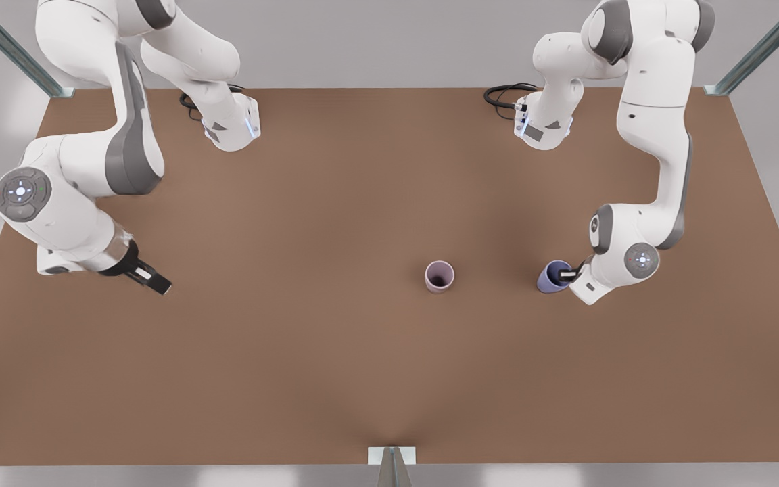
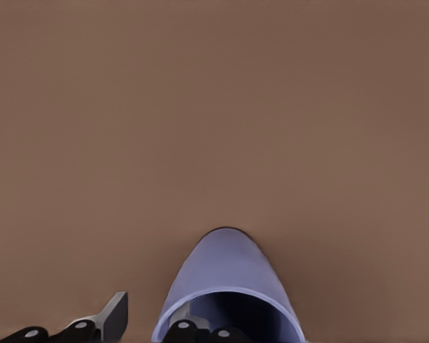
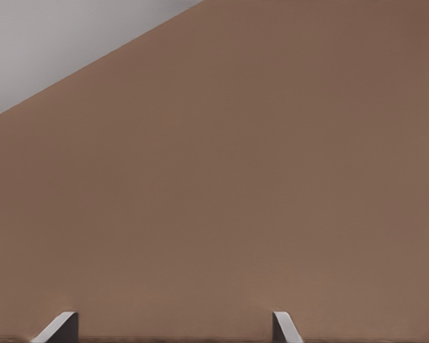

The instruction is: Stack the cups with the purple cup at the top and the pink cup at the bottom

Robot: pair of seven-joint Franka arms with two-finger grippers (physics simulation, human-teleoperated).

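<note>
I am taking the pink cup (image 1: 439, 276) as my landmark; it is standing upright on the brown table (image 1: 362, 372), mouth up, slightly toward the front view's right of the table's middle and nearer the near edge than the far one.

The purple cup (image 1: 552, 278) is sitting well apart from the pink cup, toward the front view's right, and is standing upright. The left gripper (image 1: 569, 274) is astride its rim: in the left wrist view one finger (image 2: 104, 321) is showing outside the wall of the purple cup (image 2: 225, 275) and the other is reaching inside the mouth. I am reading the jaws as still open around that wall.

The right gripper (image 1: 153, 280) is waiting far from the pink cup, toward the front view's left, clear of both cups. In the right wrist view its fingertips (image 3: 57, 327) are standing wide apart, holding nothing, over bare table (image 3: 236, 200).

Open table is lying between the two cups, and all around the pink cup.
</note>
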